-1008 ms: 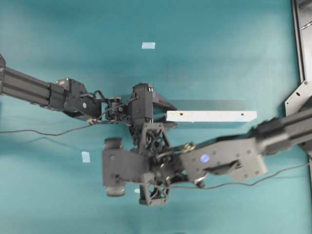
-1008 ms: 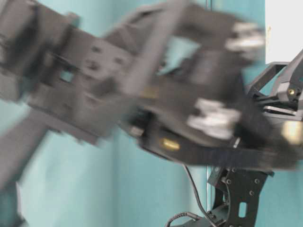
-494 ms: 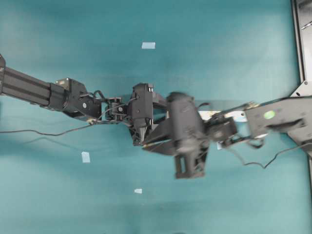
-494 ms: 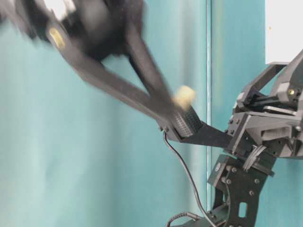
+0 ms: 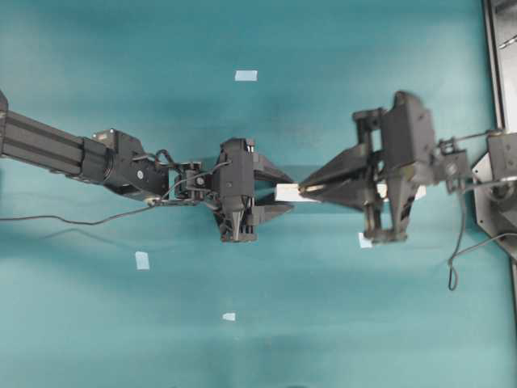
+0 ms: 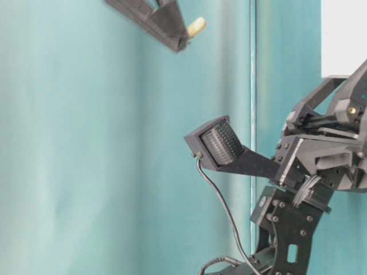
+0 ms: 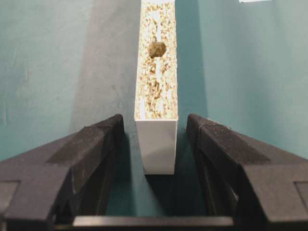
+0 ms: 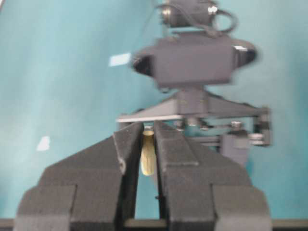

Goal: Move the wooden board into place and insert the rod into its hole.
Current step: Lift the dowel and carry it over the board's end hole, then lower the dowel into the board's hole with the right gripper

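**Now: peg gripped above the strip, board lying between open jaws**

Now the wooden board [image 5: 287,192] lies flat on the teal worktop [image 5: 339,323], a long narrow pale strip running left to right in the overhead view, with most of its length hidden under the right arm. In the left wrist view its top face is speckled, chip-like wood with a smooth white end face, and the hole [image 7: 157,49], a small dark round opening, sits a little way in from that end, on the centre line and much narrower than the strip.

The left gripper [image 7: 155,132] stands with its jaws open on either side of the board's left end; a gap of worktop shows on each side, so neither pad touches the wood.

The right gripper [image 8: 148,144] has its jaws closed on the rod [image 8: 147,156], a short cream-coloured peg held between the pads. In the table-level view the peg's tip [image 6: 196,26] pokes out of the closed jaws high in the picture. From overhead, these jaws point left over the board, their tips close to the left gripper's; the hole itself cannot be made out there.

Small pale-blue tape squares lie around: one far [image 5: 245,75], one to the near left [image 5: 142,259], one nearer still [image 5: 229,317], and one just beside the right gripper [image 5: 364,240]. A black cable [image 5: 48,218] trails over the worktop at the left.
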Controlling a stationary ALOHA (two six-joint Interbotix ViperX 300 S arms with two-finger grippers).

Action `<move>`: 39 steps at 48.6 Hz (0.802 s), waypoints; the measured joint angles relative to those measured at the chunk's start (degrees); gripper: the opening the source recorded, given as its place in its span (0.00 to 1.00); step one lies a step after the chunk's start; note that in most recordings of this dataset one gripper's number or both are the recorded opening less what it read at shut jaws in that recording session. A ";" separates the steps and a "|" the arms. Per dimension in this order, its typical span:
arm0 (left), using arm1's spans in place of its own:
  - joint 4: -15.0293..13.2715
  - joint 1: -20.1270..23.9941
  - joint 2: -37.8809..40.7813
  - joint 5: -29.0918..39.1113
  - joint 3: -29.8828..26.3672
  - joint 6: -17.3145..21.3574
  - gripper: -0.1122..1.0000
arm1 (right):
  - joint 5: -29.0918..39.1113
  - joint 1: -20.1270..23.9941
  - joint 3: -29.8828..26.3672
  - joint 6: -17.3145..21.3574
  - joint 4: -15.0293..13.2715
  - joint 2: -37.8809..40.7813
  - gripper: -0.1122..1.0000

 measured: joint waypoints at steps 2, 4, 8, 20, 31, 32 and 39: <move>0.00 -0.09 0.00 0.18 0.00 0.09 0.62 | -3.25 -1.23 1.49 -0.35 -0.26 -0.18 0.18; -0.09 -0.09 -0.18 0.62 -0.09 0.00 0.62 | -6.94 -2.37 3.16 -0.97 -0.35 -0.09 0.18; 0.00 0.00 -0.35 1.58 -0.26 0.00 0.62 | -13.27 -4.48 5.71 -1.93 -0.44 0.35 0.18; 0.00 -0.09 -0.70 4.22 -1.32 0.00 0.61 | -29.09 -8.26 10.02 -6.59 -0.44 7.12 0.18; 0.00 -0.09 -0.70 5.98 -2.37 0.00 0.61 | -36.30 -8.35 10.55 -7.38 -0.44 16.44 0.18; 0.00 -0.18 -0.70 6.06 -2.46 0.00 0.61 | -36.65 -8.26 10.55 -7.38 -0.44 17.05 0.18; -0.09 -0.18 -0.70 6.50 -2.90 -0.09 0.60 | -38.14 -8.26 10.46 -7.65 -0.53 20.39 0.18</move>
